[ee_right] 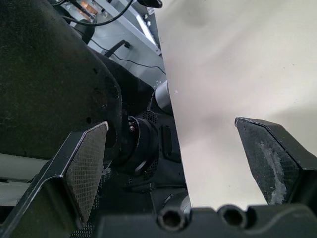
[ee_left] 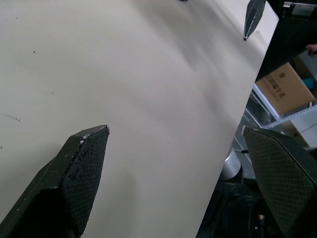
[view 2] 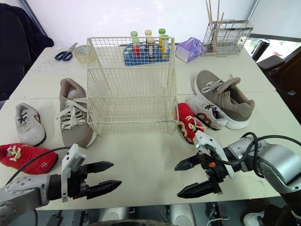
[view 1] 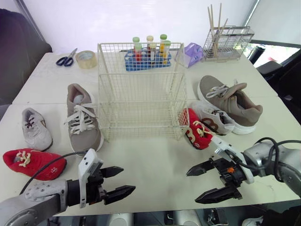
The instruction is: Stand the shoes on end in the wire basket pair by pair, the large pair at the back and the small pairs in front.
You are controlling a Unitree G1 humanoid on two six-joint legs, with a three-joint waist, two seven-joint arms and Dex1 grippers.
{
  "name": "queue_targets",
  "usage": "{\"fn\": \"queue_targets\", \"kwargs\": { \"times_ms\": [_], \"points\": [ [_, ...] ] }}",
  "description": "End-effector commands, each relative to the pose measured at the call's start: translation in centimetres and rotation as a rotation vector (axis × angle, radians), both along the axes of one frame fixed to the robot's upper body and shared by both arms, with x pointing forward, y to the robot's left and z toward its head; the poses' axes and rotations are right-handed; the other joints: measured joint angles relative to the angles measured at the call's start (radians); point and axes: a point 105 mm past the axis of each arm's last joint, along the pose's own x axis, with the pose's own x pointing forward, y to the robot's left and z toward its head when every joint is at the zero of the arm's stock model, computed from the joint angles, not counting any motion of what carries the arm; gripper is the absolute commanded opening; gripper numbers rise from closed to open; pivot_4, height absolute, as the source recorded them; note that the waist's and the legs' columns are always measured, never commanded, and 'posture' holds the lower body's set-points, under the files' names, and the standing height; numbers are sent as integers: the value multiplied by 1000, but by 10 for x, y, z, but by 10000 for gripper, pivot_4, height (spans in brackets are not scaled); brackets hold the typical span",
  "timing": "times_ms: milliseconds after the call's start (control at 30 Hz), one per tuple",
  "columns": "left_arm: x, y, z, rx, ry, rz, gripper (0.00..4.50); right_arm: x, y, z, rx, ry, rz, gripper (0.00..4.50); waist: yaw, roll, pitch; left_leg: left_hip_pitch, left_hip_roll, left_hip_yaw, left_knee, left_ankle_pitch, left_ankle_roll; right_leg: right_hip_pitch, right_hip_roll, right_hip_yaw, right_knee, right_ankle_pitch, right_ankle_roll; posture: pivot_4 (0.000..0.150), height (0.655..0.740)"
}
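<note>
- Nothing is stowed yet: your wire basket [view 1: 141, 89] stands empty on the table [view 1: 155, 160], all six shoes outside it.
- The large taupe shoes [view 1: 82, 117] [view 1: 230, 101], knit and laced, flank the basket. The small red shoes [view 1: 30, 162] [view 1: 195, 129] and small white shoes [view 1: 35, 129] [view 1: 216, 117] are split likewise.
- Your left pincer [view 1: 128, 179] and right pincer [view 1: 192, 187] gape wide, holding nothing.

The wire basket [view 1: 141, 89] is cream, the table [view 1: 155, 165] off-white. The left large shoe [view 1: 83, 117] and right large shoe [view 1: 230, 101] are taupe with white laces and soles. The left red shoe [view 1: 33, 163] and right red shoe [view 1: 196, 131] have cream laces. The left pale shoe [view 1: 36, 128] is grey-white. The right white shoe [view 1: 217, 120] bears brown marks.
</note>
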Motion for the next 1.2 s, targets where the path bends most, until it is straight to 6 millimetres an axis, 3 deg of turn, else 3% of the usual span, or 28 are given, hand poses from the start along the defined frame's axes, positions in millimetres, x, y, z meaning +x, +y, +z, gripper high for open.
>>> {"fn": "queue_targets", "kwargs": {
  "times_ms": [33,600,900,967,1133,1200],
  "points": [
    [-4,-5,3,-6,-9,-33,44717,-3,4,7,5,-29,35,45000,1,0,0,0,0,0,0,0,0,0,0,0,0,0,0,1500,7400],
    [-5,-12,7,-41,-20,-47,44717,1,6,13,-27,-48,46,45000,0,0,0,0,0,0,0,0,0,0,0,0,0,0,0,1500,7400],
    [-1,-17,7,-48,-33,-87,44717,13,-9,12,-67,-101,-49,45000,1,0,0,0,0,0,0,0,0,0,0,0,0,0,0,1500,7400],
    [2,-22,18,-76,-61,-138,44717,17,-19,18,-79,-110,-108,45000,2,0,0,0,0,0,0,0,0,0,0,0,0,0,0,1500,7400],
    [3,-44,62,-145,-172,-380,44717,20,-78,52,-198,-128,-355,45000,7,1,0,-1,0,0,2,0,0,1,0,0,0,0,0,1500,7400],
    [3,-53,76,-158,-225,-466,44717,20,-110,66,-250,-141,-514,45000,3,1,0,0,0,0,1,0,0,3,0,0,-1,0,0,1500,7400]
  ]
}}
